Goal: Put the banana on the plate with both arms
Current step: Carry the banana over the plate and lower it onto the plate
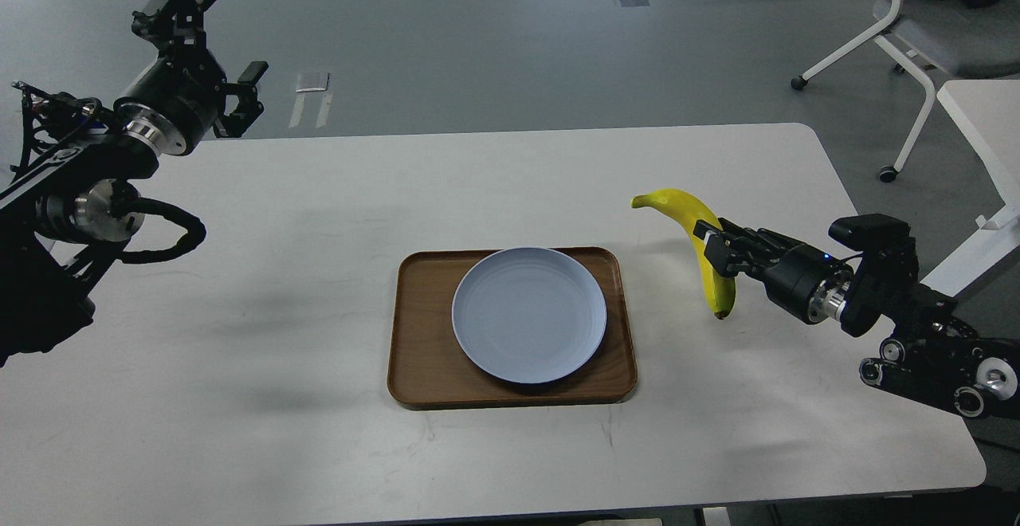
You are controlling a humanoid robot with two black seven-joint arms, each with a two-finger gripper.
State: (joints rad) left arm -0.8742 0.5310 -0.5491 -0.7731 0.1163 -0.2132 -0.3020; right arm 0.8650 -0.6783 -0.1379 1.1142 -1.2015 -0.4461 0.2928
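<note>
The yellow banana (692,223) hangs in the air to the right of the plate, stem end up and left, dark tip down. My right gripper (713,251) is shut on its middle and holds it above the white table (319,207). The pale blue-grey plate (529,315) lies empty on a brown wooden tray (422,351) at the table's centre. My left gripper (209,48) is raised over the table's far left corner, its fingers spread and empty, far from the plate and banana.
A white office chair (908,24) stands on the grey floor beyond the table's far right corner. Another white table edge (984,127) is at the right. My left arm's cable loop (171,227) hangs over the table's left side.
</note>
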